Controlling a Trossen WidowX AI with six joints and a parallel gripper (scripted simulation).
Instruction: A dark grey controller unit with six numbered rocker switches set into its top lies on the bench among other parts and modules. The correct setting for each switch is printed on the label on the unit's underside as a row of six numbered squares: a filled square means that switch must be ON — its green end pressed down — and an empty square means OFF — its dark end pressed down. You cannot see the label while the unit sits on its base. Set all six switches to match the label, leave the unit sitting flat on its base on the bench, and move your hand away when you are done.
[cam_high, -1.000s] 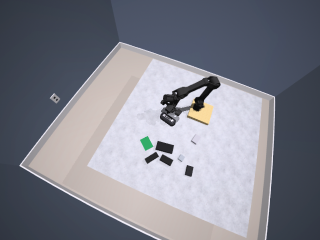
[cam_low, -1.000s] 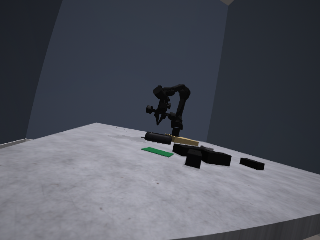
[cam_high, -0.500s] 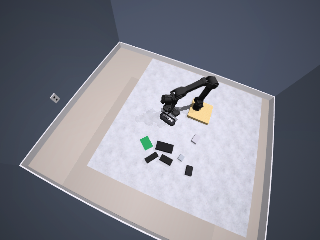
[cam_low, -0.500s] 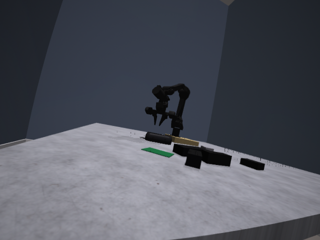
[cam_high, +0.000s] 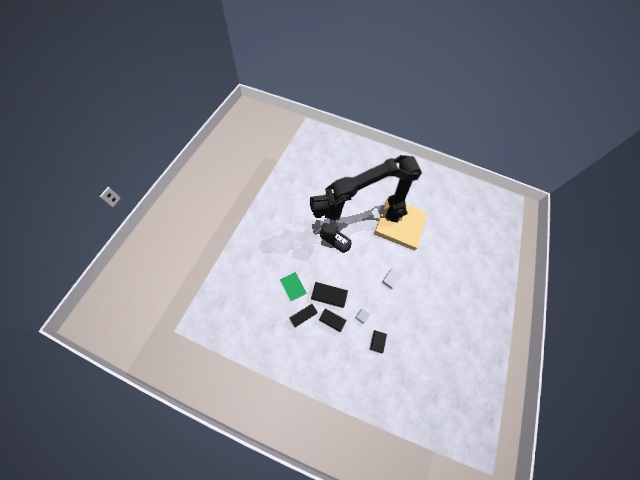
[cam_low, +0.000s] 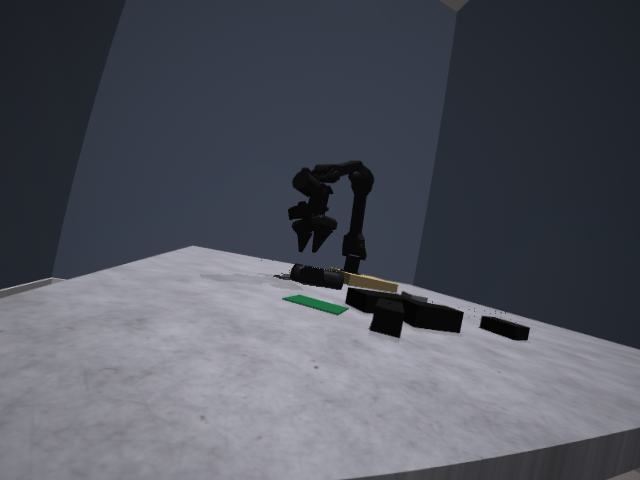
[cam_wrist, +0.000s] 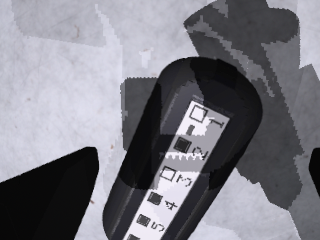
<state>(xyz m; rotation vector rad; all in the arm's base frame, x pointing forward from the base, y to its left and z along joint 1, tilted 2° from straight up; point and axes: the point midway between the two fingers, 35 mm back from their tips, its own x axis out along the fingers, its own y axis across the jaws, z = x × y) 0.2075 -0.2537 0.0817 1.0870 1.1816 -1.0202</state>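
The dark grey controller unit (cam_high: 343, 245) (cam_low: 323, 277) (cam_wrist: 140, 145) lies on the bench with its label (cam_wrist: 186, 162) facing up, so its switches are hidden underneath. In the wrist view, square 1 is empty, 2 filled, 3 empty, 4 filled and 5 filled. Square 6 is cut by the lower frame edge, but its visible part is dark. My gripper (cam_low: 308, 251) (cam_wrist: 206, 159) is open and empty, above the unit. In the wrist view its fingers stand wide apart on either side of the unit, which runs diagonally between them.
A flat green plate (cam_high: 293, 286) (cam_low: 315, 304) lies near a large black block (cam_high: 329, 294). Smaller black blocks (cam_high: 302, 315) (cam_high: 332, 320) (cam_high: 378, 341) lie beyond. Two pale blocks (cam_high: 391, 277) (cam_high: 362, 315) lie to the right. The arm stands on a yellow base board (cam_high: 405, 235) (cam_low: 374, 282).
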